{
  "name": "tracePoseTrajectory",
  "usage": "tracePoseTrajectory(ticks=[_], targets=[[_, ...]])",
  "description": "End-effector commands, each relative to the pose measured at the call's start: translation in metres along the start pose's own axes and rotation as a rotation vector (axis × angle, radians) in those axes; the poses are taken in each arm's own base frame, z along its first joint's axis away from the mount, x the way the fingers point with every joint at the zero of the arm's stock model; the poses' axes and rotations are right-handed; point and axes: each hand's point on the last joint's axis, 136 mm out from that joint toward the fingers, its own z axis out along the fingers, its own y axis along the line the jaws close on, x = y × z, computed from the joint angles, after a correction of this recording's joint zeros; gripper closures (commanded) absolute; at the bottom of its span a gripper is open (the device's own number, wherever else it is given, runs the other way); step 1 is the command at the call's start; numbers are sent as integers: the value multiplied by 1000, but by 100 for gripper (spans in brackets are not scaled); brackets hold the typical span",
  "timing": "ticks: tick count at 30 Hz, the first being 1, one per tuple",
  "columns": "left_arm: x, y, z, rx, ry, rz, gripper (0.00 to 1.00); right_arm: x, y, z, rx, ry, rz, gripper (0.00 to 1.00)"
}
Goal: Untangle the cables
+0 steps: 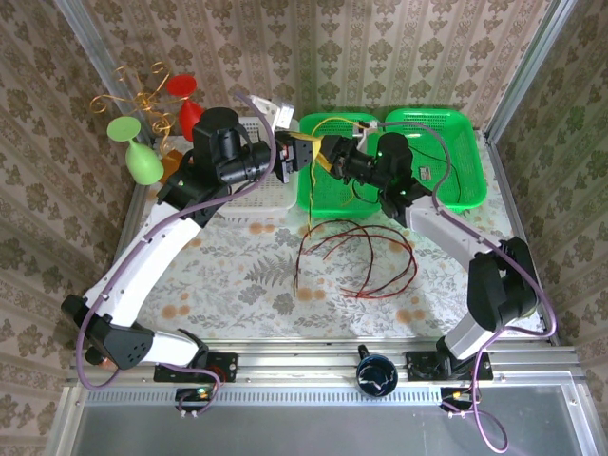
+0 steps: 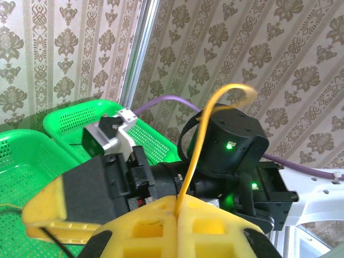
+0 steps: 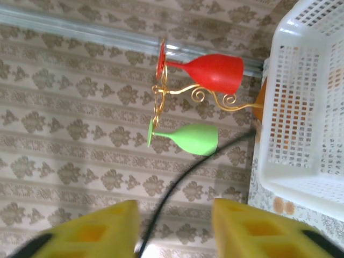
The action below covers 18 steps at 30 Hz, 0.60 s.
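The left gripper [image 2: 177, 207], at 12 o'clock over the table [image 1: 237, 275], is clamped shut on the yellow cable [image 2: 189, 156], likely so that strand is lifted clear of the tangle; it is seen arcing upward from the pads. The right gripper [image 3: 174, 228], at its 3 o'clock above a green basket [image 1: 323, 199], is held parted, with a black cable [image 3: 180, 185] running ungripped between the fingers, probably for a second hold. The other cables [image 1: 356, 256], thin red and black loops, are laid curled mid-table, at 6 o'clock of the grippers.

Materials and finishes around the worktop [image 1: 228, 275].
Green basket [image 1: 461, 133], white basket [image 3: 317, 80]: glossy perforated plastic; yellow cable [image 2: 190, 158]: smooth sheath; left claw [image 2: 177, 207]: matt.
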Motion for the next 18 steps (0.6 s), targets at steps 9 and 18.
tracePoseTrajectory(ticks=[9, 18], targets=[[-3, -2, -10, -15, 3, 4, 100, 3, 30, -10, -82, -20, -12, 100], [0, -2, -8, -5, 15, -8, 100, 11, 27, -18, -76, 13, -12, 82]])
